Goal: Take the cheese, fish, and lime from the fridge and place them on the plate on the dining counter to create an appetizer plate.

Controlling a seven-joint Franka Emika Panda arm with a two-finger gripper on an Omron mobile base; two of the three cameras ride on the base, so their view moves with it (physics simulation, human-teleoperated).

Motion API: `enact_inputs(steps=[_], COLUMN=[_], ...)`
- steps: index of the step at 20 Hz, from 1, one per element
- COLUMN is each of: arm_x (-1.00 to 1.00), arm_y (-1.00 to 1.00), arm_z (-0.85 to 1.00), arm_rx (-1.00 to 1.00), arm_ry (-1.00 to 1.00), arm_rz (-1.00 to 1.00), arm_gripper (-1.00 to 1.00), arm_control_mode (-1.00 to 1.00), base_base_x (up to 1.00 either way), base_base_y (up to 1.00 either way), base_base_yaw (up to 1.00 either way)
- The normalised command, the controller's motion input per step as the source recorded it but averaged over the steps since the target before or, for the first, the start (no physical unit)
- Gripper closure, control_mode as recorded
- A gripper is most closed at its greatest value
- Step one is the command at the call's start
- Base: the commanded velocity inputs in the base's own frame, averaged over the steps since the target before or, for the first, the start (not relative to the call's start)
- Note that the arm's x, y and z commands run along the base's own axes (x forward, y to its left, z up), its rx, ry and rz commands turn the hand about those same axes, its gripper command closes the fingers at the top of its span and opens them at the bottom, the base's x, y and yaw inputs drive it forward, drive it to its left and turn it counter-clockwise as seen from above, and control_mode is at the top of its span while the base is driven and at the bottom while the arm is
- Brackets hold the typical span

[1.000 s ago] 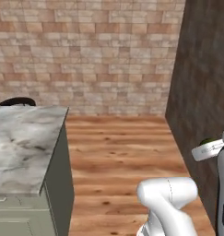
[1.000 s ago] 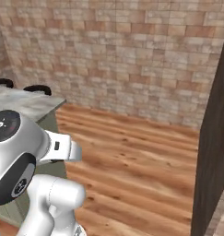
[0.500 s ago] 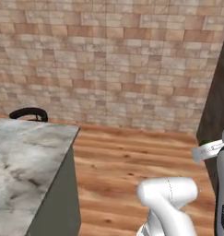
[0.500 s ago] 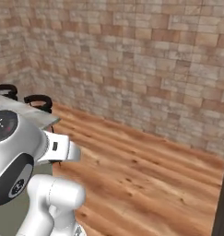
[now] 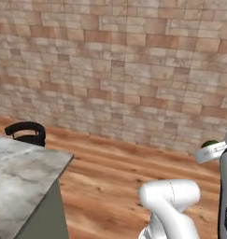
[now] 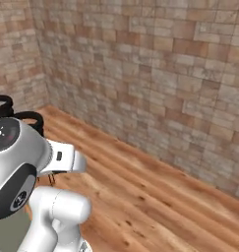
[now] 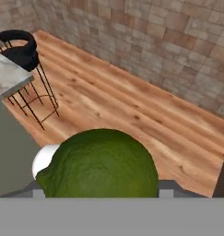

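The lime (image 7: 100, 165) sits right at the jaws, as a round green fruit low in the hand view, and a finger tip shows on each side of it. The jaws stand fairly wide, and I judge that they are closed on the lime, since the fruit sits exactly between them; the contact itself is covered by the fruit. In the left base view a small green edge of the lime (image 5: 209, 144) shows at the far right, next to a white part of the arm.

The relation that matters for the coming move is where the dining counter lies from the jaws. In the hand view a corner of its marble surface (image 7: 7, 73) is ahead of the jaws and off to the left, with the sage-green base under it and a black stool (image 7: 22, 50) just beside that corner. In the left base view the same surface (image 5: 21, 172) is far to the left of the lime, well apart from it, with wooden floor between. So the lime must travel leftward and forward to reach it.

The plate cannot be seen here, because only the corner of the surface is in the pictures. The lime is round, so I cannot give any long axis.
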Motion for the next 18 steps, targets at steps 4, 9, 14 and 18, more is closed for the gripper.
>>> enact_inputs(steps=[4, 9, 14, 18], arm_x=[0.00, 0.00, 0.00, 0.00], arm_y=[0.00, 0.00, 0.00, 0.00], arm_z=[0.00, 0.00, 0.00, 0.00], arm_rx=[0.00, 0.00, 0.00, 0.00], arm_ry=[0.00, 0.00, 0.00, 0.00], arm_rz=[0.00, 0.00, 0.00, 0.00], arm_gripper=[1.00, 1.00, 1.00, 1.00], arm_control_mode=[1.00, 1.00, 1.00, 1.00], base_base_x=[1.00, 1.00, 1.00, 1.00], base_base_y=[-0.64, -0.57, -0.53, -0.42], base_base_yaw=[0.41, 0.48, 0.49, 0.51])
